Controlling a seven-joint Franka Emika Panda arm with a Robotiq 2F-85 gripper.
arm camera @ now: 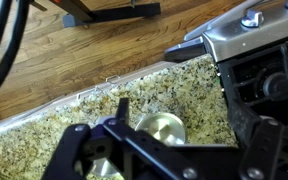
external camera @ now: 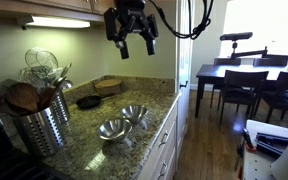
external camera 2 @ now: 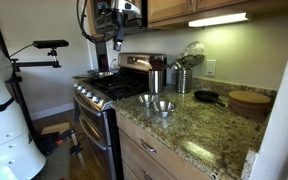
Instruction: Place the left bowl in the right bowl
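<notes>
Two small shiny steel bowls stand side by side near the front edge of the granite counter [external camera: 149, 135]. The left bowl [external camera: 112, 129] [external camera 2: 147, 99] sits close to the right bowl [external camera: 134, 115] [external camera 2: 163, 106]; both are empty and upright. My gripper [external camera: 134, 45] [external camera 2: 115, 38] hangs open and empty high above the counter, well above the bowls. In the wrist view the open gripper [arm camera: 174, 112] frames one steel bowl [arm camera: 164, 128] far below; a second bowl shows only as a sliver at the lower left, behind the finger links.
A steel utensil canister [external camera: 39, 125] [external camera 2: 156, 80] stands near the stove [external camera 2: 109, 92]. A dark flat pan [external camera: 89, 101] [external camera 2: 209, 97] and a tan wooden dish [external camera: 110, 86] [external camera 2: 249, 102] lie behind the bowls. A dining table with chairs [external camera: 239, 80] stands beyond the counter.
</notes>
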